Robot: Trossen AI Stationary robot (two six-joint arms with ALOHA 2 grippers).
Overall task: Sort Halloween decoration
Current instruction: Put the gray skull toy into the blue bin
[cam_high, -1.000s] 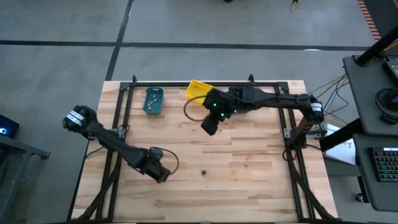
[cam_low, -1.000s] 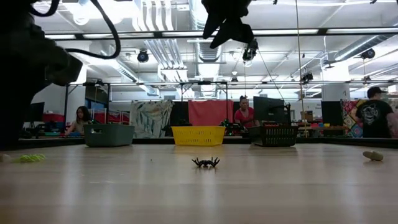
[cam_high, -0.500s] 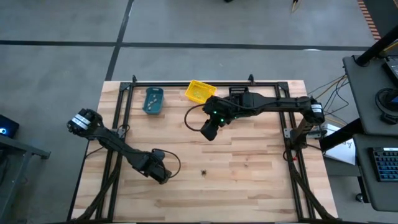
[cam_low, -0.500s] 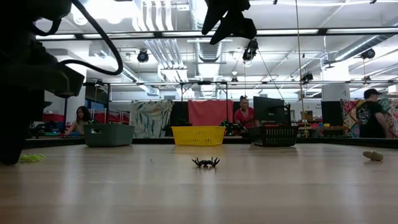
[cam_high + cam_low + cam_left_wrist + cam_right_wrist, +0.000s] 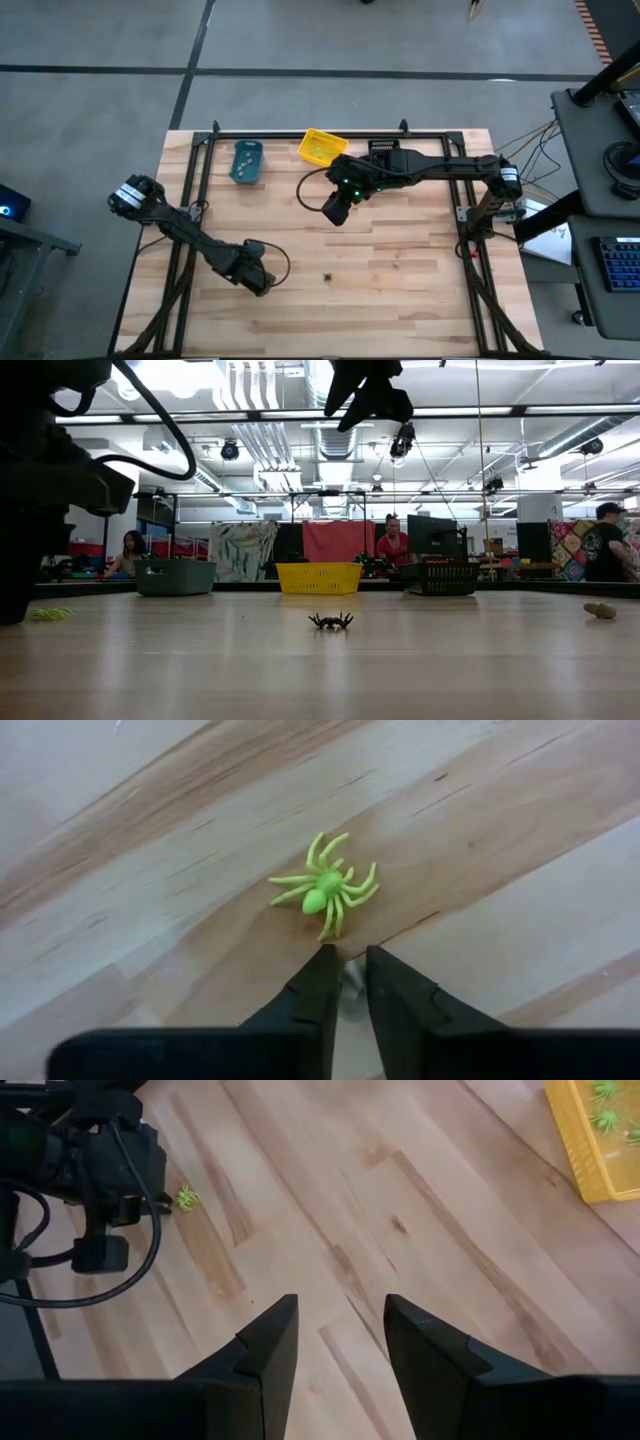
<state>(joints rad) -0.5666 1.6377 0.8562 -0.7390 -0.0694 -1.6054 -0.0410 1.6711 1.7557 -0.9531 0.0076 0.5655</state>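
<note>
A yellow-green spider (image 5: 323,885) lies flat on the wood just past my left gripper (image 5: 349,952). The gripper points down near the table's near left (image 5: 258,283), its fingers drawn almost together. A pale bit shows in the slit between them; what it is I cannot tell. In the low view the spider (image 5: 50,614) lies beside that gripper. A black spider (image 5: 327,277) stands on its legs mid-table (image 5: 331,621). My right gripper (image 5: 340,1305) hangs open, high over the far middle (image 5: 336,208). My left gripper comes from above, pointing down, with its fingertips (image 5: 326,958) right at the green spider's nearest legs (image 5: 330,928). I cannot tell whether they touch the legs, or whether anything is pinched in the slit.
At the far edge stand a teal bin (image 5: 246,162) and a yellow bin (image 5: 319,147) that holds green spiders (image 5: 605,1120). A black bin (image 5: 443,575) shows in the low view. A pale small thing (image 5: 600,610) lies at the table's right. People stand beyond the table.
My left gripper has sunk a little, down to the table beside the green spider. My right arm has swung slightly toward the near edge, which uncovers the yellow bin. Neither spider has moved.
</note>
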